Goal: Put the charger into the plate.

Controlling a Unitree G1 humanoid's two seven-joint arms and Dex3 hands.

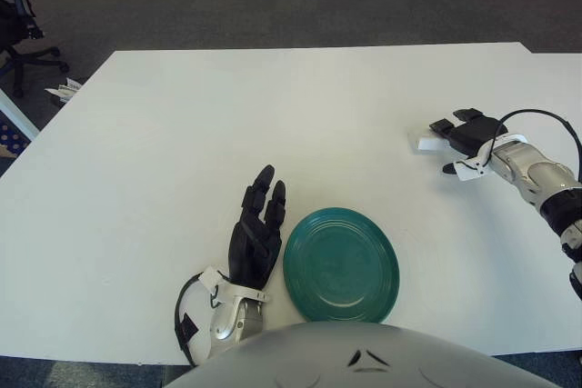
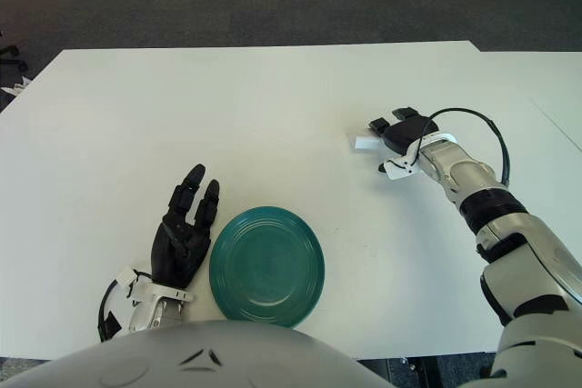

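Observation:
A small white charger point(image 1: 425, 144) shows at the right side of the white table point(image 1: 273, 124), sticking out to the left from under the black fingers of my right hand point(image 1: 459, 138). That hand is curled over it and holds it just above the tabletop. The round green plate point(image 1: 341, 265) lies near the front edge, well to the left of and nearer than the charger, with nothing in it. My left hand point(image 1: 256, 233) shows just left of the plate, fingers straight and spread, holding nothing.
A black cable point(image 1: 546, 117) loops over my right wrist. An office chair point(image 1: 14, 24) and some papers point(image 1: 64, 90) are beyond the table's far left corner. My own torso point(image 1: 364, 356) covers the front edge.

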